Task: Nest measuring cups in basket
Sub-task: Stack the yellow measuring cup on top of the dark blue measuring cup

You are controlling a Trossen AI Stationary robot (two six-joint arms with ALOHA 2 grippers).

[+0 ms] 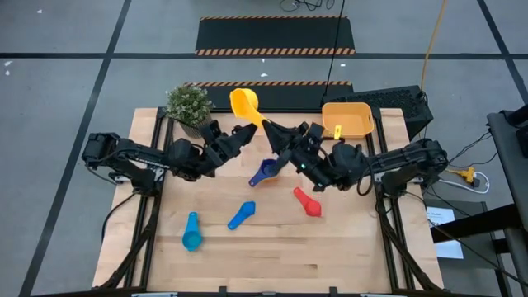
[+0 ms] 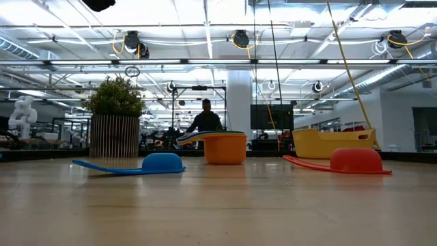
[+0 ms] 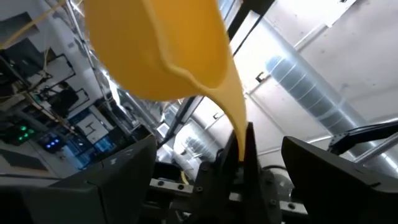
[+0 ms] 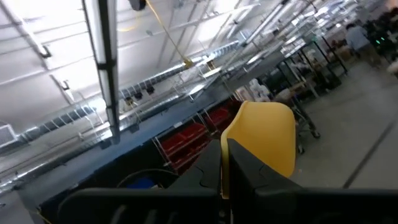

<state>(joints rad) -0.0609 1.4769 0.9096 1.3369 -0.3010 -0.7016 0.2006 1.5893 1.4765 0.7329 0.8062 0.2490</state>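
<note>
A yellow measuring cup (image 1: 243, 103) is lifted above the table's far middle, with my right gripper (image 1: 271, 129) shut on its handle. My left gripper (image 1: 245, 132) stands open just left of that handle. In the left wrist view its fingers flank the cup's handle (image 3: 233, 118) and my right gripper without touching them. A dark blue cup (image 1: 266, 171) sits nested in an orange cup (image 2: 225, 148) at mid-table. Blue (image 1: 242, 214), teal (image 1: 191, 233) and red (image 1: 307, 201) cups lie bowl-down on the table. The yellow-orange basket (image 1: 346, 120) stands at the far right. My right gripper pinches the yellow cup's flat handle near its free end (image 3: 239, 140) between its two shut fingers. The fingers come from the table's right, slanting upward, and lie along the handle. The cup is lifted clear, its bowl (image 4: 264, 134) beyond and above the fingertips.
A potted plant (image 1: 190, 105) stands at the far left corner, close behind my left arm. A small yellow piece (image 1: 337, 130) by my right arm overlaps the basket in the high view. The nearest part of the wooden table (image 1: 272, 264) is bare. A person shows far off in the room (image 2: 205, 119).
</note>
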